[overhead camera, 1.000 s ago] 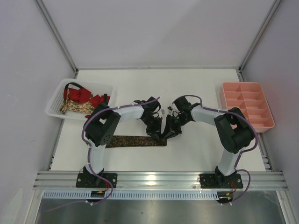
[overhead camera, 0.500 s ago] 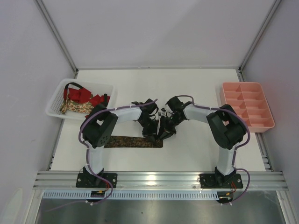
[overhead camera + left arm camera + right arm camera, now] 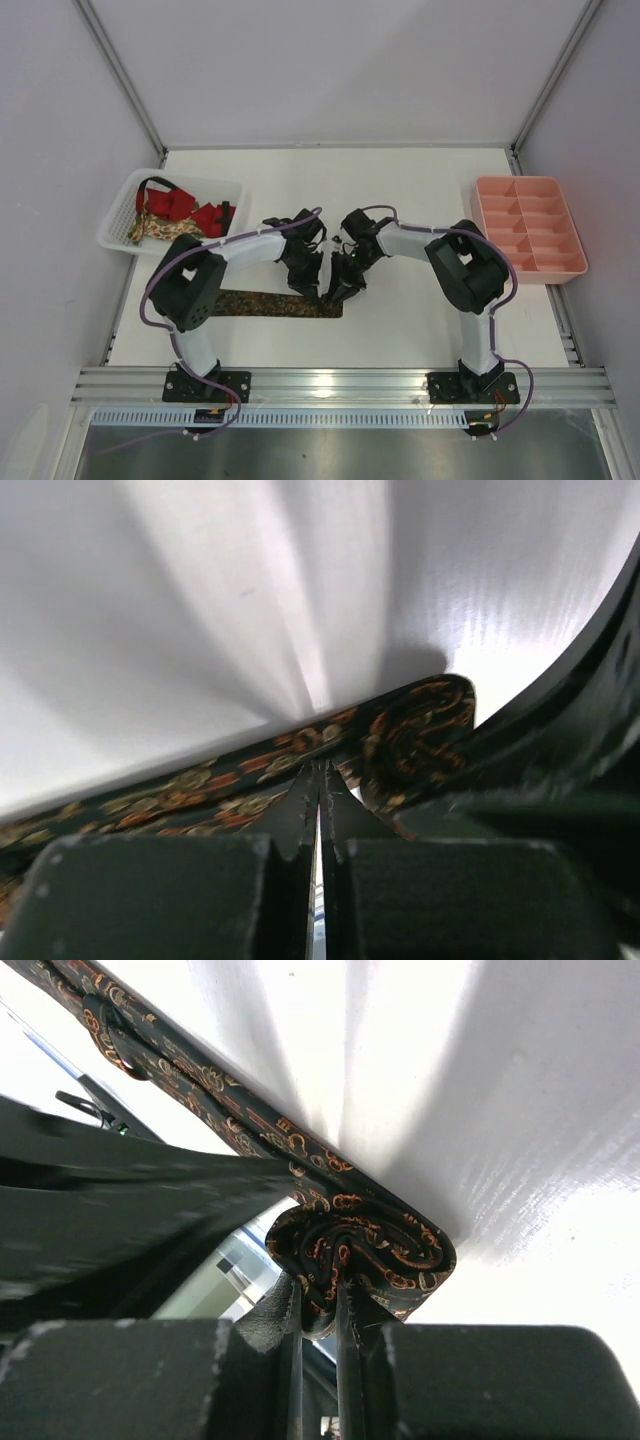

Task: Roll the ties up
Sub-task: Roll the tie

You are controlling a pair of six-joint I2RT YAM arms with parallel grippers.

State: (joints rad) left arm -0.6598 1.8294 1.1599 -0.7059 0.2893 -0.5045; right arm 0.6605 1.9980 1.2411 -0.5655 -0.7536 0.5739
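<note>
- Dark brown tie (image 3: 240, 1125), gold-speckled, is wound at one end into a coil (image 3: 370, 1245); the right gripper (image 3: 318, 1305) pinches that coil through its centre, jaws narrowed onto the fabric, probably so the turns cannot spring loose while the roll is advanced
- left gripper (image 3: 320, 780) has its fingers pressed together with only a hairline gap; the tips sit against the flat strip just beside the coil, likely to pin the band and keep it taut; no fabric can be seen between them
- in the overhead view both grippers meet just below the middle of the frame, and the unrolled length (image 3: 265, 303) runs left from them along the table (image 3: 420, 190), most of it yet to be wound
- further out, at upper left, a white basket (image 3: 115, 230) holds a red tie (image 3: 175, 203) and a beige floral tie (image 3: 160, 231), not yet rolled
- at far right stands a pink tray (image 3: 478, 212), its compartments presumably meant for finished rolls; none in it yet
</note>
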